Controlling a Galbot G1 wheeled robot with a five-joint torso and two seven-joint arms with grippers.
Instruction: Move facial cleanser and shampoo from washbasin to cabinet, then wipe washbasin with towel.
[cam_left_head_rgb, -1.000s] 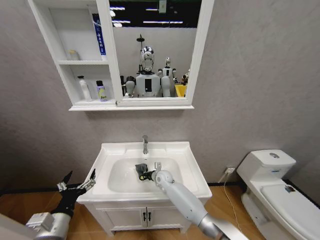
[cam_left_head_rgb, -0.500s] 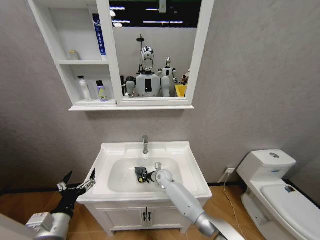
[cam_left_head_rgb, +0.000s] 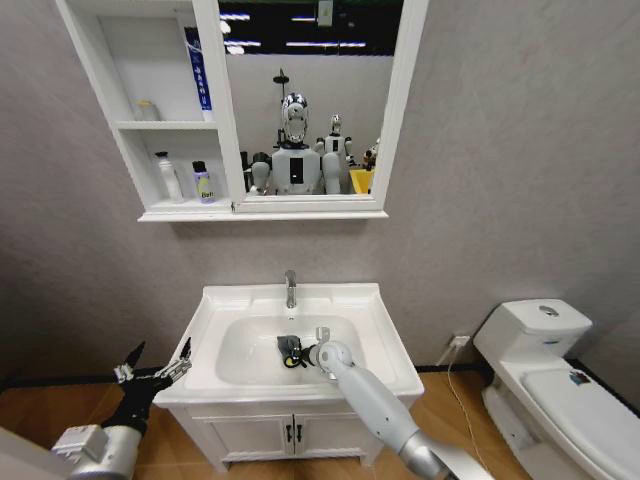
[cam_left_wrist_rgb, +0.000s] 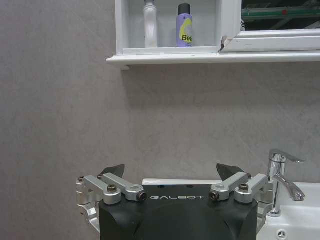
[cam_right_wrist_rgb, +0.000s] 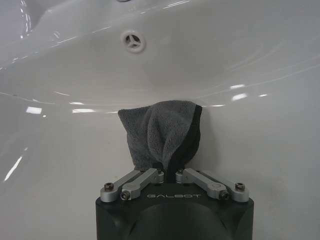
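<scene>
My right gripper (cam_right_wrist_rgb: 170, 174), jaws pinched on the towel (cam_right_wrist_rgb: 162, 134), presses it into the washbasin (cam_left_head_rgb: 375, 335) bowl, drain (cam_right_wrist_rgb: 133, 40) straight beyond the cloth.

Grey towel (cam_right_wrist_rgb: 162, 132) (white washbasin (cam_right_wrist_rgb: 260, 60))

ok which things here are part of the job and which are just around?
Job:
- towel, held in the right gripper inside the washbasin
- cabinet with white bottle and purple bottle
- left gripper, open, beside the basin

Just around:
- toilet
- mirror
- tap
</scene>
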